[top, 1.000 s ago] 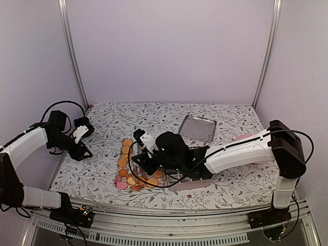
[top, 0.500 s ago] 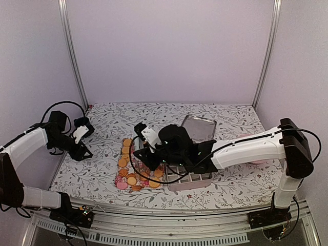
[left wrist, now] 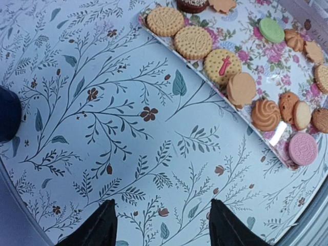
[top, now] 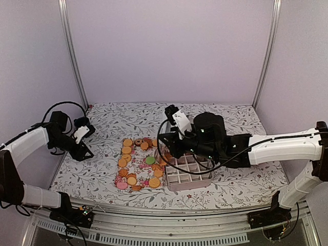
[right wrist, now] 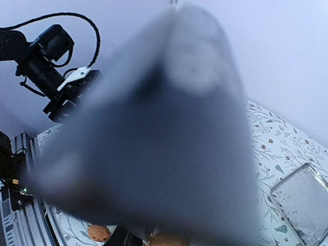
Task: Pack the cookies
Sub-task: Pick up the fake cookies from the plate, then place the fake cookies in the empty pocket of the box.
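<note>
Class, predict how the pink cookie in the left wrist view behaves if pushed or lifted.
The pink cookie looks thin and flat: probably light and stiff. Biscuit texture suggests brittle edges. Lying flat, it should slide, not roll.

Soft even light, heavy right-wrist blur.

The cookies (top: 137,164) lie on a flat tray (left wrist: 256,54) left of the middle of the surface (top: 102,174), several in a column along the tray's left edge. A divided box (top: 188,177) sits just right of the tray. The left gripper (left wrist: 161,205) hangs over the surface left of the tray, not touching it. The right arm (top: 266,148) reaches in from the right, above the box's back edge.
</note>
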`<state>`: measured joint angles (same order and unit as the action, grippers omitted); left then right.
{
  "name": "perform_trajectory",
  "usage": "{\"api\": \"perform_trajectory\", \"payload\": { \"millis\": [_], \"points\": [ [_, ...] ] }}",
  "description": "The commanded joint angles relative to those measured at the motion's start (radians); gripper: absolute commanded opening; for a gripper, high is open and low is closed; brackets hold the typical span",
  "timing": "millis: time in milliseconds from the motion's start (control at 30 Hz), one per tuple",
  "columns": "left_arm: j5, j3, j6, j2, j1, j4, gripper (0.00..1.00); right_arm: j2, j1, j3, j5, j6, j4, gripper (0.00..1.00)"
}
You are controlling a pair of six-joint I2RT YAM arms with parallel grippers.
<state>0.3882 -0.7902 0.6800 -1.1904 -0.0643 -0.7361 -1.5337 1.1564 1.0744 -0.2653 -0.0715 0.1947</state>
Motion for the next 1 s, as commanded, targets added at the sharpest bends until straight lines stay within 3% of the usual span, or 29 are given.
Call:
{"api": "perform_trajectory", "payload": {
  "millis": [0,633,967],
  "points": [
    [0.025,-0.024,-0.012,-0.026,0.013,0.016,0.62,0.087,-0.023,-0.084,-0.059,-0.027,0.009,0.15],
    [0.024,-0.029,-0.02,-0.051,0.019,0.034,0.62,0.044,-0.042,-0.124,-0.004,-0.076,0.022,0.18],
    [0.018,-0.026,-0.017,-0.041,0.02,0.035,0.62,0.046,-0.047,-0.124,-0.002,-0.079,0.022,0.4]
  ]
}}
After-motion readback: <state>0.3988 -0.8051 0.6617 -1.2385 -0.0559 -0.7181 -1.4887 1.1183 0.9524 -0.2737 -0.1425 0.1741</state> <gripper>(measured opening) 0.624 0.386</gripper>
